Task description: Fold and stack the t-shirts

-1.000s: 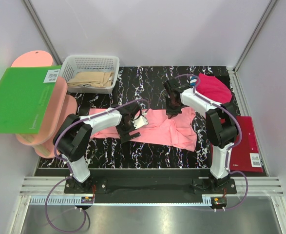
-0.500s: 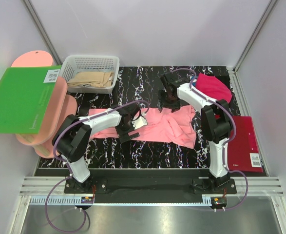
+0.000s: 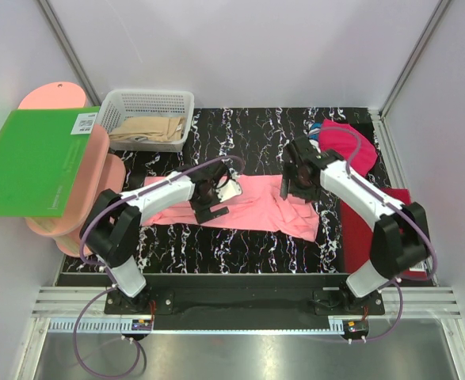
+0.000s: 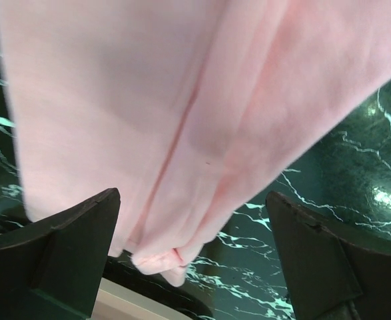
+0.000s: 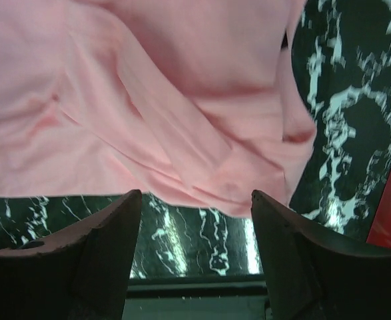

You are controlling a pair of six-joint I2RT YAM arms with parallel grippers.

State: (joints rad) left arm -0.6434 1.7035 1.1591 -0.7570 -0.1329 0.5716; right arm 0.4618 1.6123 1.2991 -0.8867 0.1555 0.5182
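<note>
Left claw, spread apart, hangs over the salmon-pink t-shirt at its middle; right claw, also apart, over its right part

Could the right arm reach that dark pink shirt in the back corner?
Probably yes: the magenta shirt lies uncovered just beyond the right gripper, which is open over the pink shirt; only its cable crosses it.

We count three t-shirts: one salmon-pink t-shirt, one magenta t-shirt, and a sliver of one blue t-shirt, all to the right of the basket. There is one basket holding one beige cloth, one green board to the basket's left, and one dark-red board.
</note>
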